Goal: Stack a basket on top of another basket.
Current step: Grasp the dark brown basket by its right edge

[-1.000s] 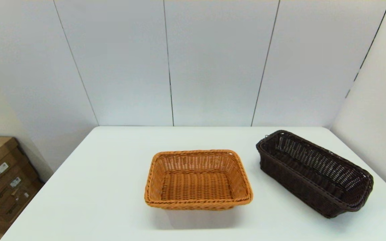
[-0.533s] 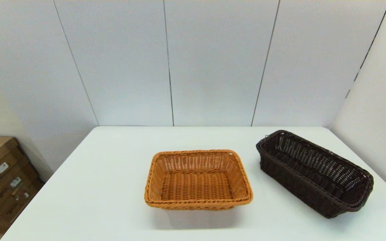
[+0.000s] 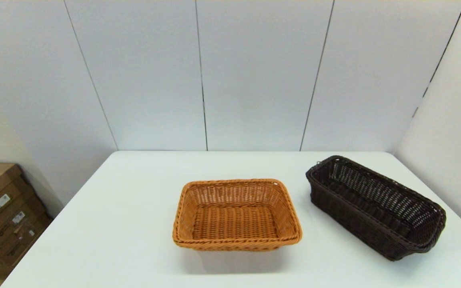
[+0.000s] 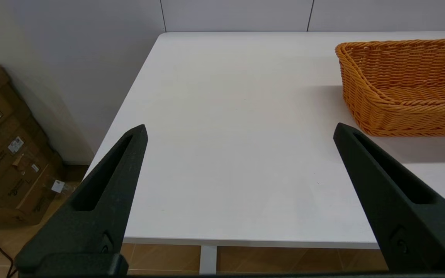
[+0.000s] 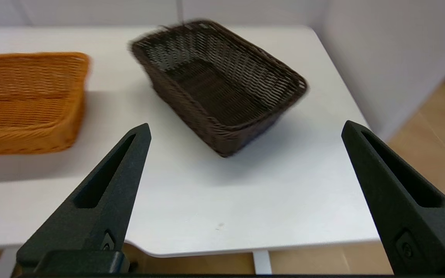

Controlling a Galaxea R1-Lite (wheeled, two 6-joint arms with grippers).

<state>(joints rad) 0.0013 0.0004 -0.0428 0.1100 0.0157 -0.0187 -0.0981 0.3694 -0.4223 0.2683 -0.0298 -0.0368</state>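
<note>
- The dark brown basket [image 3: 375,206] at about 3 o'clock was woven wicker, matt, with open-weave sides.
- The orange-tan basket [image 3: 236,215] at centre was tight woven wicker with a braided rim and a slight sheen.
- The table [image 3: 126,224] was smooth, matt white.
- The right gripper's [image 5: 245,131] fingers [image 5: 102,200] looked like matt black, finely grainy plastic.
- The boxes [image 3: 2,216] at 9 o'clock were brown cardboard with paper labels.

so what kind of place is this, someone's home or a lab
Most likely a lab or test bay, not a home. A bare white table stands in a corner of plain grey wall panels, holding only an orange-tan wicker basket and a dark brown one. Labelled cardboard boxes sit stacked on the floor beside it.
</note>
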